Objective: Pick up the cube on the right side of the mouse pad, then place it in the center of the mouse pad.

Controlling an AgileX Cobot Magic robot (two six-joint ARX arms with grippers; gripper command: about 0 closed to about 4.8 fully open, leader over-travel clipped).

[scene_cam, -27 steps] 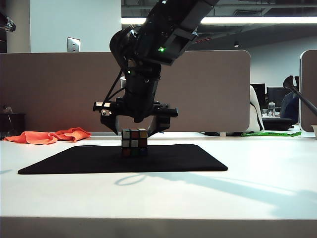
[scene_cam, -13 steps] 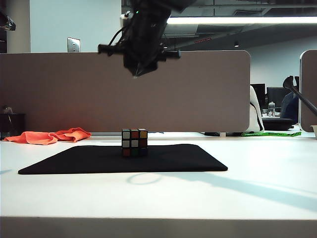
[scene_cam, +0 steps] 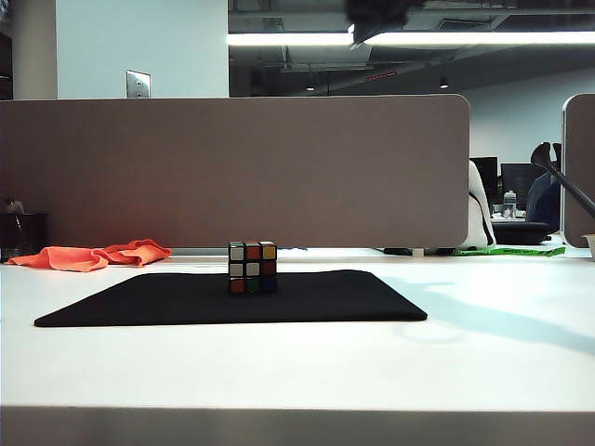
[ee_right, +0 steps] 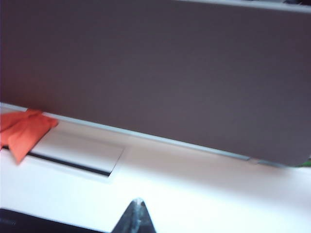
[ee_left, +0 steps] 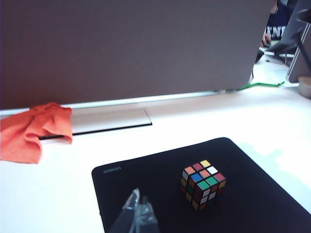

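Note:
The cube [scene_cam: 253, 268] stands alone near the middle of the black mouse pad [scene_cam: 353, 297], nothing touching it. In the left wrist view the cube [ee_left: 203, 184] sits on the mouse pad [ee_left: 146, 179], and my left gripper [ee_left: 138, 206] hovers shut and empty over the pad beside it, apart from it. My right gripper [ee_right: 137, 204] is shut and empty, high over the white table, with an edge of the mouse pad [ee_right: 19, 221] below it. Only a dark part of the right arm [scene_cam: 376, 14] shows at the top of the exterior view.
An orange cloth [scene_cam: 93, 255] lies on the white table behind the pad's left end. A grey partition wall [scene_cam: 232, 167] runs along the back edge. A flat cable-slot lid [ee_left: 112, 121] lies in the table near the wall.
The right gripper, which stood open around the cube, rose away from it, shut empty and moved up and to the right. The cube stayed on the pad.

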